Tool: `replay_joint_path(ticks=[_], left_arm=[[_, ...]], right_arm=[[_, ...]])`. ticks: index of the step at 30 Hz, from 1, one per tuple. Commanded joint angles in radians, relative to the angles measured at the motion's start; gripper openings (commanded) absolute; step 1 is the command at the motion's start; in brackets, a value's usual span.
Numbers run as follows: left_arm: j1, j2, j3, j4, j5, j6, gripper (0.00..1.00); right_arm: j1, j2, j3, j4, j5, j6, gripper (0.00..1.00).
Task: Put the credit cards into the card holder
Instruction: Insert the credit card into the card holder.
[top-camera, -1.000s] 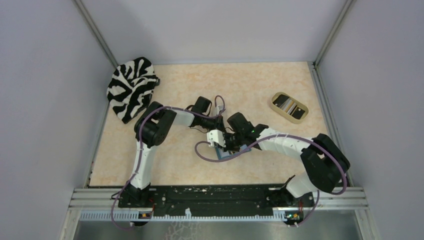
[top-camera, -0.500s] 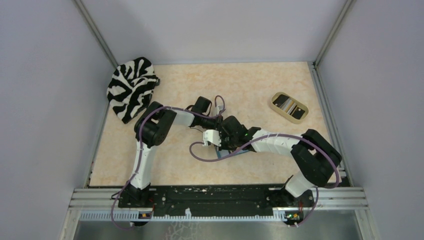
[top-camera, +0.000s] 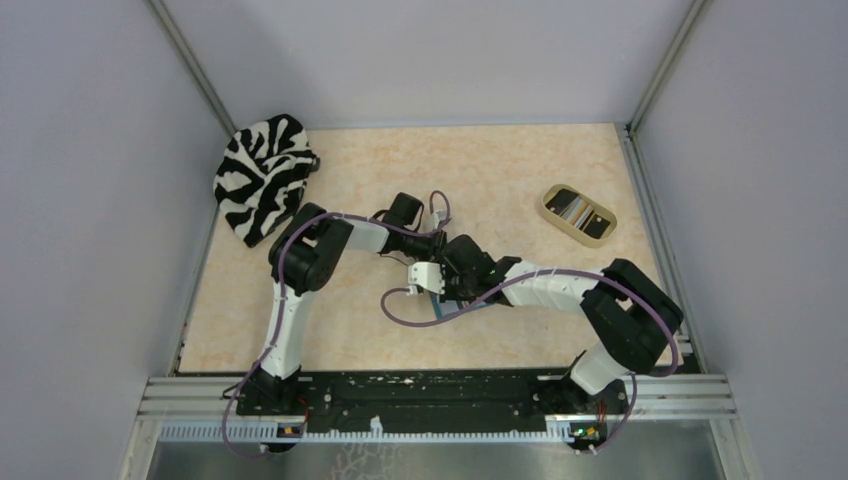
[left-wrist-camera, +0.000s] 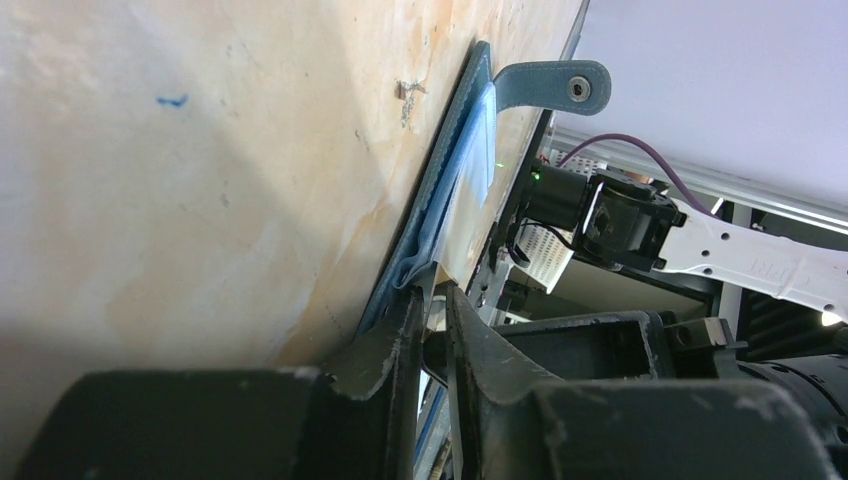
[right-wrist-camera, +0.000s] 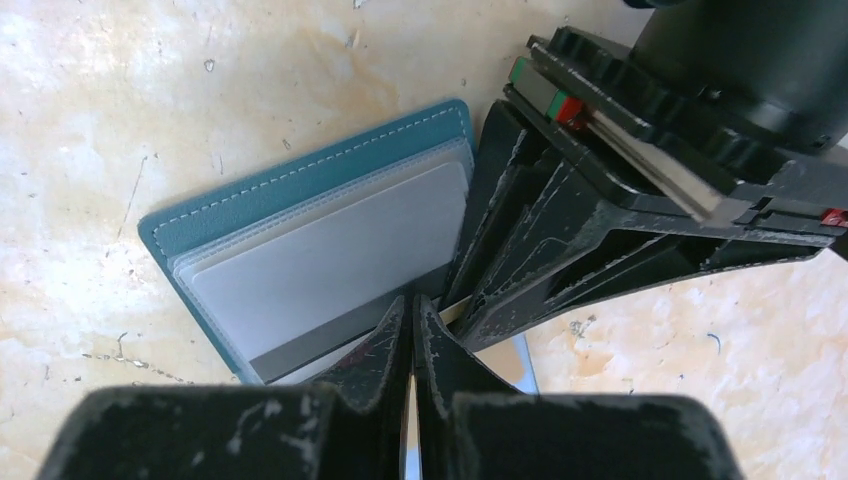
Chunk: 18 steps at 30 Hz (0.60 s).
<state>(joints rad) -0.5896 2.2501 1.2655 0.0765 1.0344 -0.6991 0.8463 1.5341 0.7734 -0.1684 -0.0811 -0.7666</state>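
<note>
The tabletop (top-camera: 480, 170) is a pale, peach-marbled sheet, scuffed and flecked up close, with a small blue mark (left-wrist-camera: 172, 100) on it in the left wrist view; plain lavender-grey walls (top-camera: 420, 60) box it in on three sides, with metal posts running up the two far corners; a black rail (top-camera: 430, 390) carries both arm bases along the near edge.

A zebra-striped cloth (top-camera: 262, 170) is bunched in the far left corner; a beige oval tray (top-camera: 546, 207) sits well apart on the right, and what lies in it shows only as dark and pale strips.

The teal card holder (right-wrist-camera: 300, 190) lies open near the middle of the tabletop, under the two wrists; a pale grey credit card (right-wrist-camera: 330, 250) sits flat in its clear pocket, a darker band along its near edge; the snap tab (left-wrist-camera: 555, 85) sticks out past one end.

The left end effector (left-wrist-camera: 430, 300) has its fingers slightly apart at the card holder's inner pocket, with the teal cover outside them; the right end effector (right-wrist-camera: 411, 305) has its fingers pressed almost together right at the credit card's near edge, with only a thin pale line between them, and I cannot tell whether they hold anything.

A purple cable (top-camera: 400, 310) loops across the tabletop beside them.
</note>
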Motion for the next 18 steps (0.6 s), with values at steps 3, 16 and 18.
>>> replay_joint_path(ticks=[3, 16, 18], left_arm=[[-0.004, 0.054, 0.008, -0.05, -0.075, 0.04, 0.23], [-0.004, 0.041, 0.012, -0.052, -0.081, 0.041, 0.25], [-0.005, 0.032, 0.011, -0.047, -0.086, 0.039, 0.25]], right_arm=[[0.0, -0.021, -0.017, -0.001, 0.048, -0.028, 0.01], [-0.096, -0.072, -0.027, -0.025, 0.031, -0.013, 0.0], [-0.1, -0.082, -0.026, -0.036, 0.001, -0.011, 0.0]])
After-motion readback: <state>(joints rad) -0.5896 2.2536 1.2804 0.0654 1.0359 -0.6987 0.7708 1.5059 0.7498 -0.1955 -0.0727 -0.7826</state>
